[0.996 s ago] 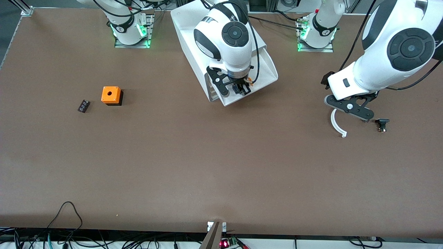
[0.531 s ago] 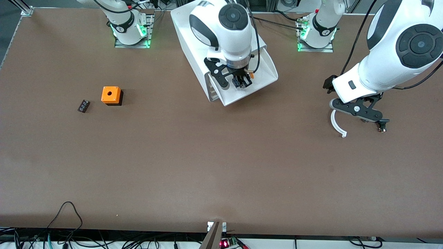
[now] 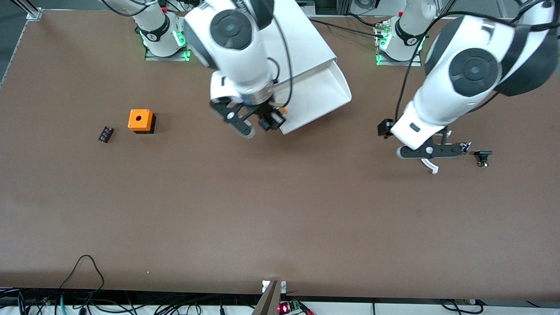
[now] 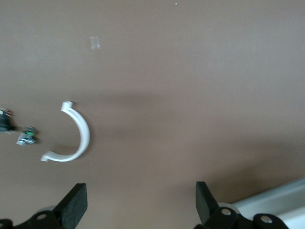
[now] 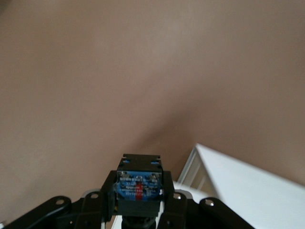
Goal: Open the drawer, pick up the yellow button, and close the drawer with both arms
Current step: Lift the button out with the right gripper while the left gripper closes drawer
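My right gripper (image 3: 265,122) is shut on the button (image 3: 272,118) and holds it above the table, just off the corner of the open drawer (image 3: 321,94). In the right wrist view the button (image 5: 138,186) shows its black body and blue label between the fingers (image 5: 107,200); its cap is hidden. The drawer is the top one of the white cabinet (image 3: 302,39) and stands pulled out. My left gripper (image 3: 431,151) is open and empty, high over the table beside the cabinet, toward the left arm's end. In its wrist view (image 4: 140,210) only bare table lies between the fingers.
A white curved piece (image 3: 431,167) lies under the left gripper, with a small black part (image 3: 483,155) and a small metal part (image 3: 466,144) beside it. An orange cube (image 3: 140,120) and a black ribbed block (image 3: 105,134) lie toward the right arm's end.
My right gripper has come up out of the drawer with the button and swung toward the right arm's end. My left gripper has moved toward the cabinet, over the curved piece.
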Controlling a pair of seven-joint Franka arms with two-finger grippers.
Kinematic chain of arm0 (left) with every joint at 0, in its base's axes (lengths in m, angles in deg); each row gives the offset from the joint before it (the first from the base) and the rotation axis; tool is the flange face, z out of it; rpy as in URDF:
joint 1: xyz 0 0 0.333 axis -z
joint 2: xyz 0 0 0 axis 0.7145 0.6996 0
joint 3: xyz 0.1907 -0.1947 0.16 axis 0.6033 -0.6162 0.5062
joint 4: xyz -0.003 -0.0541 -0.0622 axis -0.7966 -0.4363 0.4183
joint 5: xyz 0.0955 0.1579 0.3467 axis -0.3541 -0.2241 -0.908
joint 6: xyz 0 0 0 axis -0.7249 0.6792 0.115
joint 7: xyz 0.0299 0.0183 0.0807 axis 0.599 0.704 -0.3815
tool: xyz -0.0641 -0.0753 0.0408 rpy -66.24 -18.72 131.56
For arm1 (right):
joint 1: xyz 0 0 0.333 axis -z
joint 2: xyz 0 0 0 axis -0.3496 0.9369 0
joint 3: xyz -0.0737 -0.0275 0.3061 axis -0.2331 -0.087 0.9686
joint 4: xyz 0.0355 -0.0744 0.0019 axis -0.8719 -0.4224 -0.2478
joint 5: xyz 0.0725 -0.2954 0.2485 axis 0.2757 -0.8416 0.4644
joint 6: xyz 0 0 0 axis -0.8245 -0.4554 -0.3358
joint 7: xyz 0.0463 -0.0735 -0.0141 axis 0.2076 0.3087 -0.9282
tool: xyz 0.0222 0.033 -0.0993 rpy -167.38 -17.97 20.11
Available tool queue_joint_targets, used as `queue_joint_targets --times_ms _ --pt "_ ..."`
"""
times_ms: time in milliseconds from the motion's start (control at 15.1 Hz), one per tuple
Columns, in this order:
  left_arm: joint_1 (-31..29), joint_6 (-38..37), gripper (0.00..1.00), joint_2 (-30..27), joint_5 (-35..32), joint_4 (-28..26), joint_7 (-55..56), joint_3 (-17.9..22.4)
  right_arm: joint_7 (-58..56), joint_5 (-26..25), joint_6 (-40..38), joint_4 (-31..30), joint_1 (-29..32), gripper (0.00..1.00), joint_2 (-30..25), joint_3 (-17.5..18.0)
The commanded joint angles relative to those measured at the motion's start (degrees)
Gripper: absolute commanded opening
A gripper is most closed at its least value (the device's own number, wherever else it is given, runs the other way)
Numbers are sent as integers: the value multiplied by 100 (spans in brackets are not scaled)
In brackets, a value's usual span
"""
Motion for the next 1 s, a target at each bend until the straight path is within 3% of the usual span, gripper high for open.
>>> queue_joint_targets --times_ms 0,664,929 --pt "118 801 100 -88 72 -618 1227 -185 -1049 28 -224 42 517 0 -126 112" --pt "1058 2446 99 44 10 -1815 3119 -185 -4687 -16 -374 -185 2169 0 -73 77" --pt "1365 2483 99 61 19 -1947 3305 -203 -5743 -427 -260 -493 2680 0 -47 77"
